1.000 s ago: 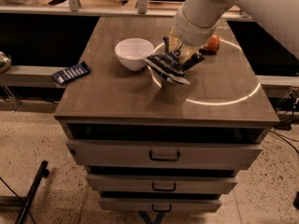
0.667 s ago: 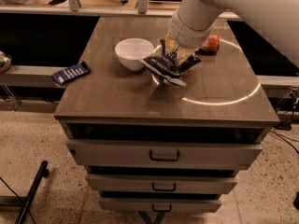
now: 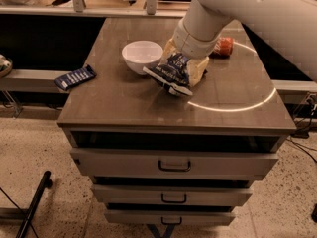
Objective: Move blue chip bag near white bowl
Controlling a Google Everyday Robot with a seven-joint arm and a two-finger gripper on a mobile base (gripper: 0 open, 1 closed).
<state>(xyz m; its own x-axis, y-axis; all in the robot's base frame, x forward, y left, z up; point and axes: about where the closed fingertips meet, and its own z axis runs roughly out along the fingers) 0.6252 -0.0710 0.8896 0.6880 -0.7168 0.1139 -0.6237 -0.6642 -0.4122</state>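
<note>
The blue chip bag (image 3: 171, 72) is a crumpled dark navy bag with white lettering. It rests tilted between my open fingers, its lower edge at the tabletop, just right of the white bowl (image 3: 141, 54). The bag's left corner almost touches the bowl's rim. My gripper comes down from the upper right and is opening at the bag's upper right part; the bag and my arm hide most of the fingers. The bowl stands upright and empty on the left half of the table.
An orange-red can (image 3: 223, 47) lies behind my arm at the back right. A small flat dark-blue packet (image 3: 75, 77) lies on a ledge left of the table (image 3: 124, 103). Drawers (image 3: 174, 166) are below the tabletop. A bright ring of light shows at the right.
My gripper has carried the bag a little to the left and down, closer to the white bowl. The bowl, can and packet have not moved.
</note>
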